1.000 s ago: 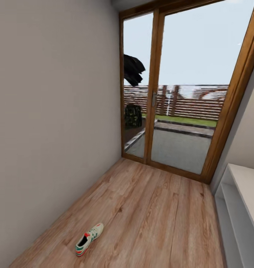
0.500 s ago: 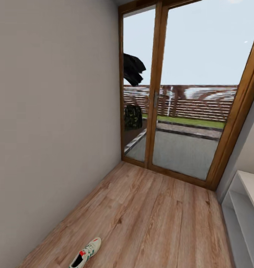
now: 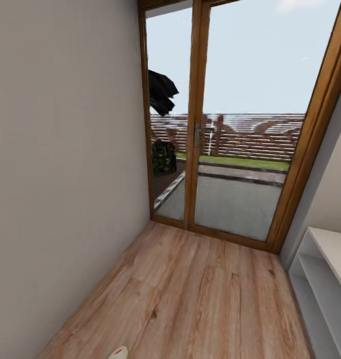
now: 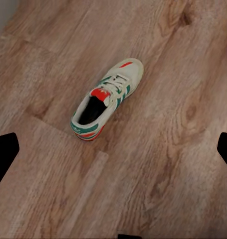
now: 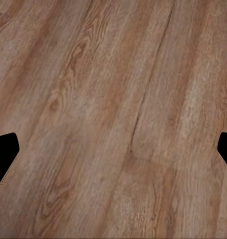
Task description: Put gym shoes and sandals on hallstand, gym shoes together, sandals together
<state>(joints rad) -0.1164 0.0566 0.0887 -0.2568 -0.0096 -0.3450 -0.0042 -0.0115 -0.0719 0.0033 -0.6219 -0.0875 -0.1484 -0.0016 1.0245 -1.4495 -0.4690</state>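
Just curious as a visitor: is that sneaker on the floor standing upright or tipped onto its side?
Upright. In the left wrist view the gym shoe rests sole-down on the corridor floor, with its laces, red tongue patch and dark opening facing up.

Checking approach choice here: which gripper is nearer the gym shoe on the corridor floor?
Left, probably. The left gripper hangs open above the gym shoe, which lies between its fingertips in its wrist view. The right gripper faces bare floor planks.

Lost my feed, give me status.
Both grippers open, empty. One gym shoe upright on corridor floor below left gripper. Nothing around it.
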